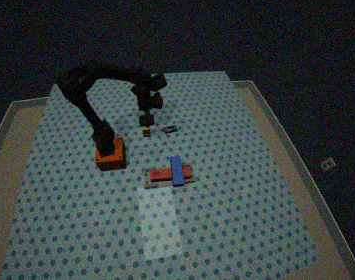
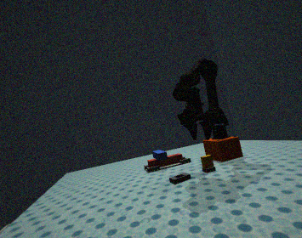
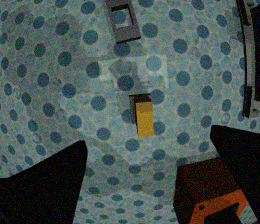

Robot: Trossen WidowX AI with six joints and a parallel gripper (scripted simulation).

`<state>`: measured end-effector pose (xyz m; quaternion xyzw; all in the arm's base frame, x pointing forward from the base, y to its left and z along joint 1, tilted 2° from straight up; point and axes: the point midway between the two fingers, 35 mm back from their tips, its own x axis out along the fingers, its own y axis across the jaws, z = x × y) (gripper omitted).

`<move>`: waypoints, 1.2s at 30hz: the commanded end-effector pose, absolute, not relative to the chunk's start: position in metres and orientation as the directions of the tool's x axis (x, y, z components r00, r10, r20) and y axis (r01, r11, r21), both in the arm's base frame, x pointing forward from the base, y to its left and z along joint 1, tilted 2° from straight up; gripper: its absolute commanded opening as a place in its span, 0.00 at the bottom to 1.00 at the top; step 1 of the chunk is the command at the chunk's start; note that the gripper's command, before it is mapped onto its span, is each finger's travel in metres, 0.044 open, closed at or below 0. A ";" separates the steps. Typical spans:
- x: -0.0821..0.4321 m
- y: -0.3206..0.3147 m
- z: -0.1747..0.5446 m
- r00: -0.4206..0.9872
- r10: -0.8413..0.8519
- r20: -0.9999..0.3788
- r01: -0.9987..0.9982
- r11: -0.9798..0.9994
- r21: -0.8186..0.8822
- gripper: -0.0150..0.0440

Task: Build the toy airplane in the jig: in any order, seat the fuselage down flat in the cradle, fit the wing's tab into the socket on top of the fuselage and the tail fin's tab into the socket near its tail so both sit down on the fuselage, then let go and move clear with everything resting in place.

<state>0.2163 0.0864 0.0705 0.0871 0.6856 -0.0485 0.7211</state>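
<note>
The red fuselage (image 1: pixel 160 174) (image 2: pixel 177 157) lies in the grey cradle (image 1: pixel 152 184) (image 2: pixel 151 169) (image 3: pixel 248 65); it looks level. The blue wing (image 1: pixel 177 171) (image 2: pixel 159 155) lies across the top of the fuselage; its tab and socket are hidden. The yellow tail fin (image 1: pixel 146 129) (image 2: pixel 207 161) (image 3: pixel 145 120) stands upright on the patterned cloth with a dark part at its foot, apart from the cradle. My gripper (image 1: pixel 146 122) (image 2: pixel 201 138) (image 3: pixel 152 140) is wide open and empty, above the fin. In the wrist view the fin shows between and beyond the fingertips.
A small dark block with a rectangular opening (image 1: pixel 170 129) (image 2: pixel 179 178) (image 3: pixel 132 35) lies near the fin. The orange box (image 1: pixel 111 161) (image 2: pixel 230 149) (image 3: pixel 197 212) at the arm's foot stands beside the fin's area. A pale rectangle (image 1: pixel 160 225) marks the cloth beside the cradle.
</note>
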 end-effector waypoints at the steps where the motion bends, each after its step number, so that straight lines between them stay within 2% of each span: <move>1: 0.210 0.087 0.036 0.027 0.043 -0.999 0.197 0.979 0.047 1.00; 36: 0.212 0.089 -0.014 0.026 0.043 -0.999 0.197 0.979 0.047 1.00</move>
